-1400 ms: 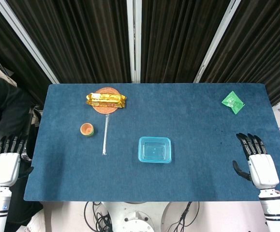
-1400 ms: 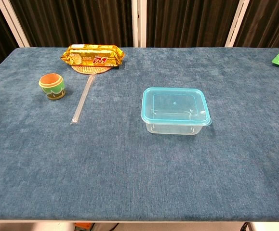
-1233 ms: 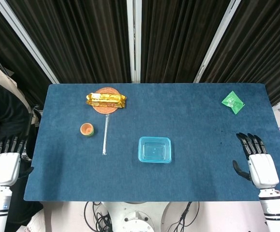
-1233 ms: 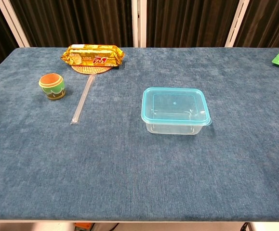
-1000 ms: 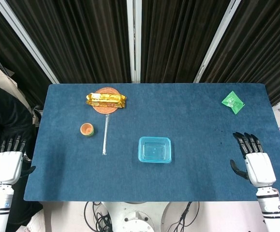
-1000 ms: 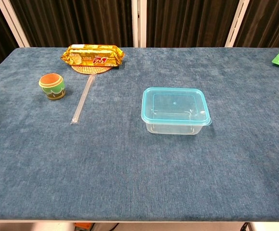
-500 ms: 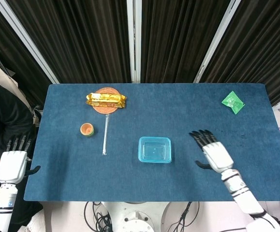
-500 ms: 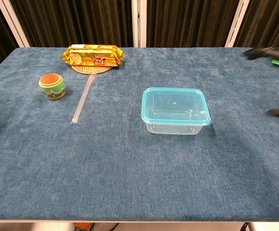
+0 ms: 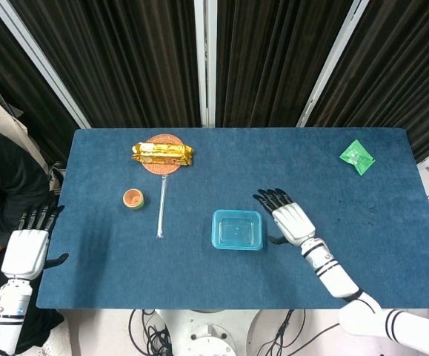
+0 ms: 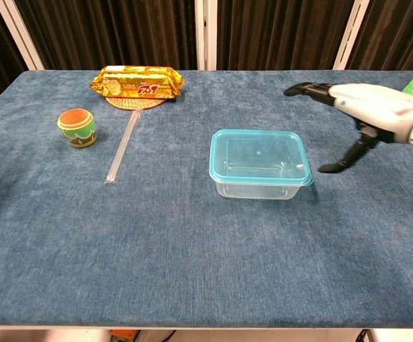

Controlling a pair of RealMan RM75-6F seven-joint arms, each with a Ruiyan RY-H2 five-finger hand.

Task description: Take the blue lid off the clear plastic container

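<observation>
Blue and still seated flat, the lid (image 10: 259,155) covers the clear plastic container (image 10: 256,187), which stands near the middle of the blue cloth table (image 10: 192,256), a little toward the front edge; nothing of the task is done so far. The right hand (image 10: 366,107) hovers just off the container's three o'clock side, fingers spread wide and empty, the thumb pointing down toward the lid's corner tab but, as far as the chest view shows, not touching it. The left hand (image 9: 27,248) hangs off the table's nine o'clock edge, fingers apart, holding nothing, well apart from the container. What remains, by my judgement, is everything: close in on the rim, catch the lid edge, peel it up and lift it away, probably with the box steadied so it does not slide on the cloth. At about ten o'clock from the container lie a clear straw (image 10: 122,147), a small orange pot (image 10: 77,127) and a gold snack packet (image 10: 138,82) on a woven coaster (image 10: 124,104); a green packet (image 9: 357,156) sits toward two o'clock.
</observation>
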